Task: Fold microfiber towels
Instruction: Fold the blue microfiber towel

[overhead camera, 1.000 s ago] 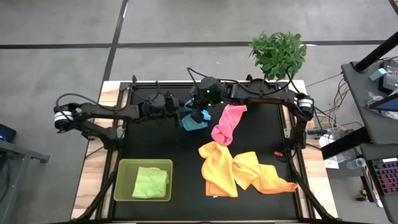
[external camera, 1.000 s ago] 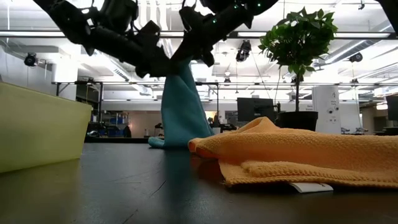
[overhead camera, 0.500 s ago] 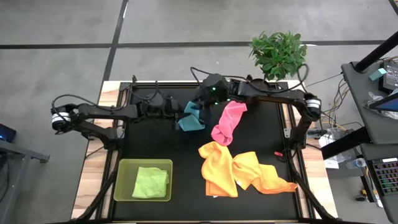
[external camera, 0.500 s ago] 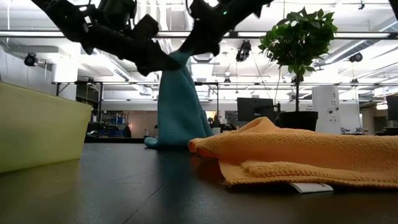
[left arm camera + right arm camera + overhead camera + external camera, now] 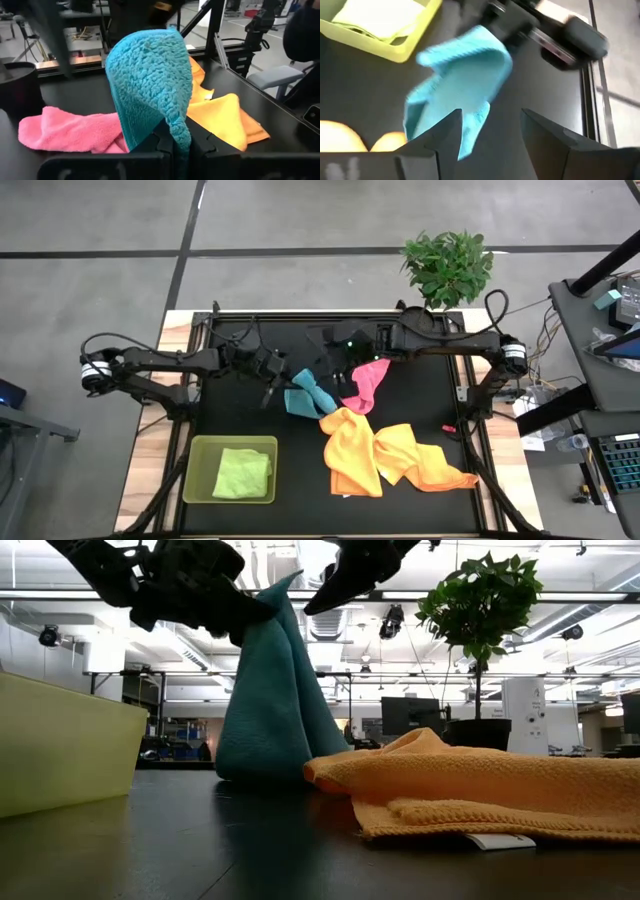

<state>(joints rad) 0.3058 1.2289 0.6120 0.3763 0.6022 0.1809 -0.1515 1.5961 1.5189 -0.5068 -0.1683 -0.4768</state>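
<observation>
Left end effector (image 5: 181,145) pinches blue towel (image 5: 150,85) — no legible writing

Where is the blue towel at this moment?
In the high view the blue towel is near the table's middle, held up by the left gripper, with the pink towel to its right and the orange towel just below.

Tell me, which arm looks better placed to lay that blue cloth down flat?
Probably the left. The left tool is shut on the blue cloth, holding it up off the table. The right tool is open beside it, holding nothing.
</observation>
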